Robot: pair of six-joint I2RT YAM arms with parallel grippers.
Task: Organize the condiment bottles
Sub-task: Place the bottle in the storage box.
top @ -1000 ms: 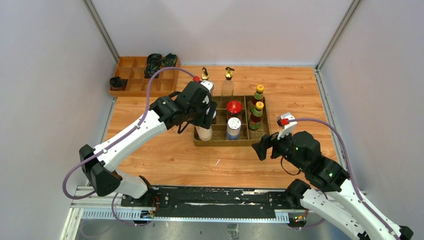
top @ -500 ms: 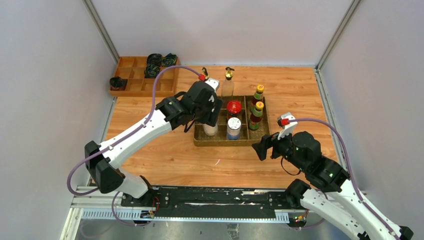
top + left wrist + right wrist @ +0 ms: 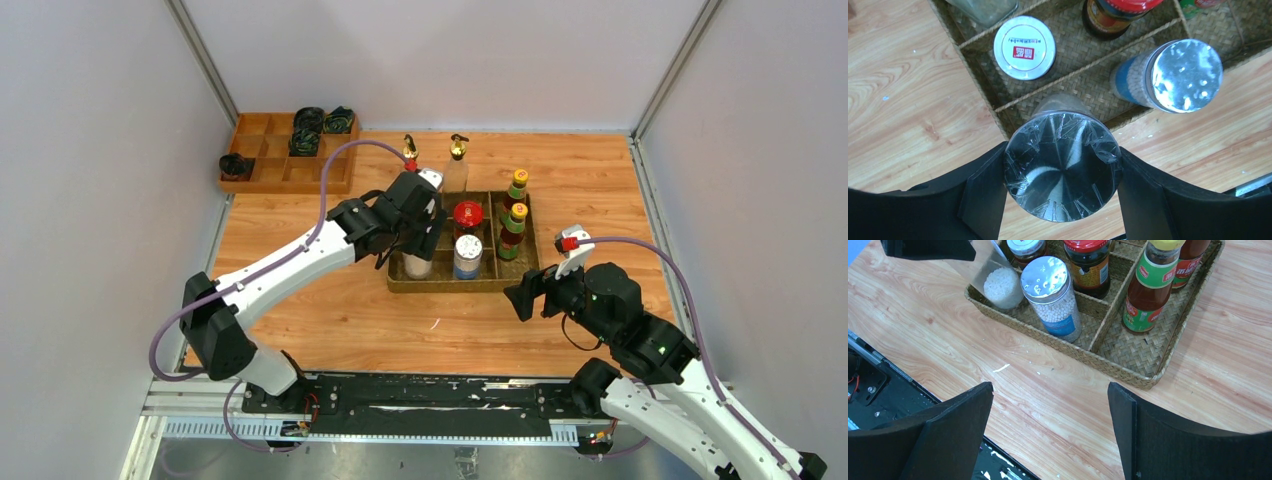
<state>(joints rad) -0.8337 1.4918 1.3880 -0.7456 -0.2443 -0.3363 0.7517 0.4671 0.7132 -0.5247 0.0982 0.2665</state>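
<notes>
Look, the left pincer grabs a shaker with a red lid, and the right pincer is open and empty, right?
Not quite. The shaker in the left pincer has a silver lid, not a red one; the left wrist view shows it. The red-lidded jar stands untouched in the basket. The right pincer is open and empty, as you said.

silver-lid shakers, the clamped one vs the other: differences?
The held shaker sits clamped in the left claw; free shaker stands alone in the basket. Held shaker's lid has crinkled clear film; free shaker's lid looks dimpled. Free shaker has a blue label; held shaker shows none. Both: silver lids, white contents.
</notes>
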